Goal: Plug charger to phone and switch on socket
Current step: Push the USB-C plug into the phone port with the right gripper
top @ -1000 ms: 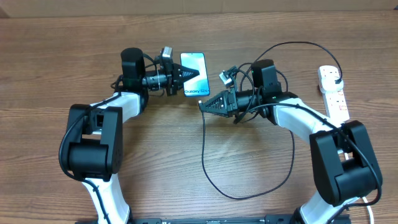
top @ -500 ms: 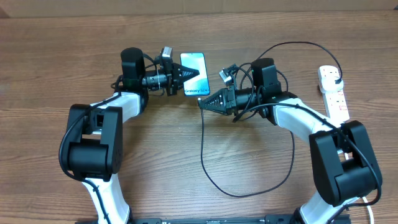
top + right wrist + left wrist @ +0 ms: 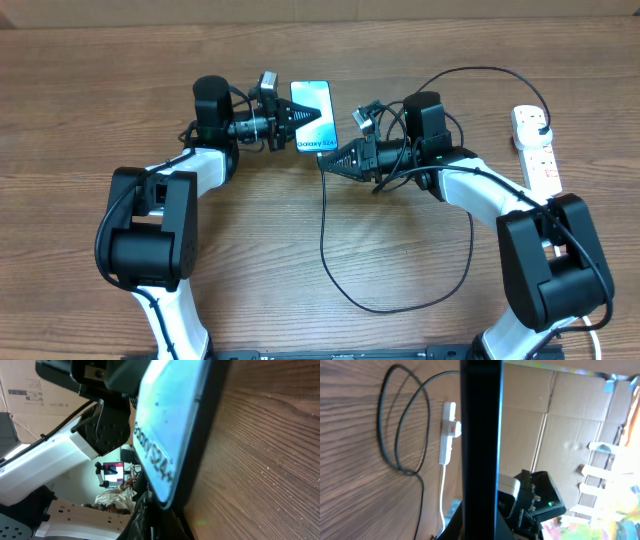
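Note:
The phone (image 3: 314, 108), its blue screen lit, is held at the back centre. My left gripper (image 3: 293, 128) is shut on its left edge. In the left wrist view the phone (image 3: 480, 435) shows edge-on as a dark upright bar. My right gripper (image 3: 328, 162) is shut on the connector end of the charger (image 3: 322, 240), right at the phone's bottom edge. The connector itself is hidden. The phone screen (image 3: 170, 420) fills the right wrist view above my right gripper (image 3: 161, 522). The black cable loops across the table to a plug in the socket (image 3: 541, 160).
The white power strip lies at the far right edge, and it also shows in the left wrist view (image 3: 448, 430) with the cable loop (image 3: 400, 460). The cable's big loop lies on the wood in front of the right arm. Cardboard boxes stand beyond the table.
My right gripper has moved toward the back with the cable end, from a little below the phone to its bottom edge. The phone has tilted slightly in my left gripper.

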Available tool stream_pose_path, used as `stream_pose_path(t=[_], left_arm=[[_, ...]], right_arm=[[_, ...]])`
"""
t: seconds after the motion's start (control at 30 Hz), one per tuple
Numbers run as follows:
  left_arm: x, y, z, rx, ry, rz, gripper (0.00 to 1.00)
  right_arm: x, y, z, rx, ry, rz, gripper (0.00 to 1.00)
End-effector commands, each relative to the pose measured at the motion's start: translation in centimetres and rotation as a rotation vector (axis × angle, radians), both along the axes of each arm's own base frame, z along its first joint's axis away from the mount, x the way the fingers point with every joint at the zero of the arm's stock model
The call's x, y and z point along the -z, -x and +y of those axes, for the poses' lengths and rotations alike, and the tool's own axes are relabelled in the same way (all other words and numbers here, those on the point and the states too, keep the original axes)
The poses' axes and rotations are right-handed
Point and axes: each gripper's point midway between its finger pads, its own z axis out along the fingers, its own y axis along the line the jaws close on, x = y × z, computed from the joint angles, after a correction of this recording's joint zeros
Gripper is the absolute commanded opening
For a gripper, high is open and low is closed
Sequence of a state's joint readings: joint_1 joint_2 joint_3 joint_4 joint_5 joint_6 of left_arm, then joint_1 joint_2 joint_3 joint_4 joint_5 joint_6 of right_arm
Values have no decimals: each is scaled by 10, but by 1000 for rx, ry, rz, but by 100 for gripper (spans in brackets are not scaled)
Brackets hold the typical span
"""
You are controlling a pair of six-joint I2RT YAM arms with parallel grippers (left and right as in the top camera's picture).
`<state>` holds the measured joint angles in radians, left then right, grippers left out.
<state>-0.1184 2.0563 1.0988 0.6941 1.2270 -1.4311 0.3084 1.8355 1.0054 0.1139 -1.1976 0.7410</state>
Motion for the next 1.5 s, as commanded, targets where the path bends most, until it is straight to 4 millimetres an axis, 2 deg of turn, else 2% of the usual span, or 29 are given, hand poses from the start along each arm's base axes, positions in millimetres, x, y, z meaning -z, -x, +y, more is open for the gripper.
stream_pose_path(t=[0.0,0.37,1.47], left_arm=[[-14,2,-7,34,24,-17,4],[-13,2,-10,32,19,-31,5],[-14,7,-9,61,26,-25,4]], right_arm=[[-2,1,2,1,-4,-1,4],[-11,4,4,-30,-41,-6,4],[-4,-12,-4,51,-2,-4,4]])
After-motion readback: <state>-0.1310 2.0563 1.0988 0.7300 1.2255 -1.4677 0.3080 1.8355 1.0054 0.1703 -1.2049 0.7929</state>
